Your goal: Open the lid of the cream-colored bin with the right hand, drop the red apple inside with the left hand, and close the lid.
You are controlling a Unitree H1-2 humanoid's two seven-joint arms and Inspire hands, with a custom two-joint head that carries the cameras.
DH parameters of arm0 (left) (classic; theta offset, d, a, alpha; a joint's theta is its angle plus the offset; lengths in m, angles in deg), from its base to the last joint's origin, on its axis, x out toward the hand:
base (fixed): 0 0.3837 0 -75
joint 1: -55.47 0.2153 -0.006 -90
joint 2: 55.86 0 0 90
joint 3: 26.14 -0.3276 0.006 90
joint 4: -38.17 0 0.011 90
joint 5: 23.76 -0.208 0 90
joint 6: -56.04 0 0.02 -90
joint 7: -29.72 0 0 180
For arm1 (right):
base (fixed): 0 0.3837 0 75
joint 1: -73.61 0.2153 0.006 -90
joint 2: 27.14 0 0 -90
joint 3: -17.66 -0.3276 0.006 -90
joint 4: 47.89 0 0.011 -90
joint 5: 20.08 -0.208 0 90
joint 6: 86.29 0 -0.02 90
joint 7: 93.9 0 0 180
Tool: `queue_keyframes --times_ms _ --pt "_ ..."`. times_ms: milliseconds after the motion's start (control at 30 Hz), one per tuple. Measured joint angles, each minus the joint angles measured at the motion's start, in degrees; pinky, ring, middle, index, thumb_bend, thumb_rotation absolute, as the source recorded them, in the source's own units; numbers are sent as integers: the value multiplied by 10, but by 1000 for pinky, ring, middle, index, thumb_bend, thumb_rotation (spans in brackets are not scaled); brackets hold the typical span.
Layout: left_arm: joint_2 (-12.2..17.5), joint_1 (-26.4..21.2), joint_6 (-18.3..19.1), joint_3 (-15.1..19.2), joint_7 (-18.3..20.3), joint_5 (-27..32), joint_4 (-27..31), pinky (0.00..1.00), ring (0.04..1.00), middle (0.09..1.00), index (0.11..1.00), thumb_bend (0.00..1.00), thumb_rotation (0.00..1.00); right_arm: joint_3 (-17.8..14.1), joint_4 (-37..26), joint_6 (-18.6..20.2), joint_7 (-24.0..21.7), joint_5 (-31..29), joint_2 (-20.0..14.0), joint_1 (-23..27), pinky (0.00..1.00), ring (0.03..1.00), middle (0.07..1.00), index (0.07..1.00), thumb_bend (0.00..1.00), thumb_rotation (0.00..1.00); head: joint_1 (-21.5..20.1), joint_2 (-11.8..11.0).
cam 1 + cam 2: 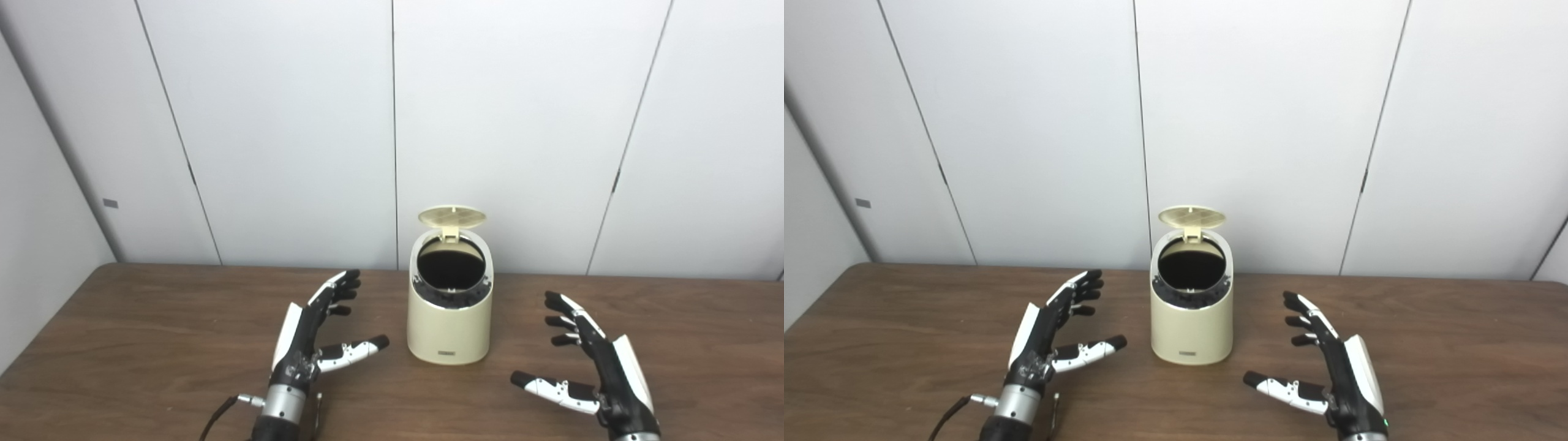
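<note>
The cream-colored bin (449, 331) stands upright in the middle of the brown table, its lid (452, 216) tipped up at the back and its dark round mouth showing. No apple is visible anywhere; the bin's inside is too dark to see into. My left hand (309, 337) hovers just left of the bin, open, fingers spread and pointing away from me, holding nothing. To the bin's right my right hand (591, 361) is also open and empty, a short gap from the bin.
The wooden table (153, 331) runs across the whole view and ends at white wall panels behind the bin. A black cable (217, 416) trails from my left wrist near the front edge.
</note>
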Motion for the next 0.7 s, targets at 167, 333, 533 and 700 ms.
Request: queue_keyframes --times_ms 167,333,533,700 --pt "-1 1 -8 1 -3 -4 0 783 806 820 855 757 104 1 -29 40 -39 15 -29 54 709 812 855 863 652 407 -5 3" --pt "-3 1 -9 -1 -5 -22 0 764 799 816 844 752 101 20 -46 90 -96 54 -60 120 681 812 867 865 669 436 -4 2" --pt "-4 1 -14 1 -5 -19 -4 729 791 821 842 756 76 31 -61 129 -133 78 -74 184 628 819 870 858 776 422 -4 0" --pt "-5 -2 -17 2 -4 -17 -7 722 792 827 838 760 81 56 -56 150 -164 105 -77 231 618 820 878 876 790 498 -5 -4"
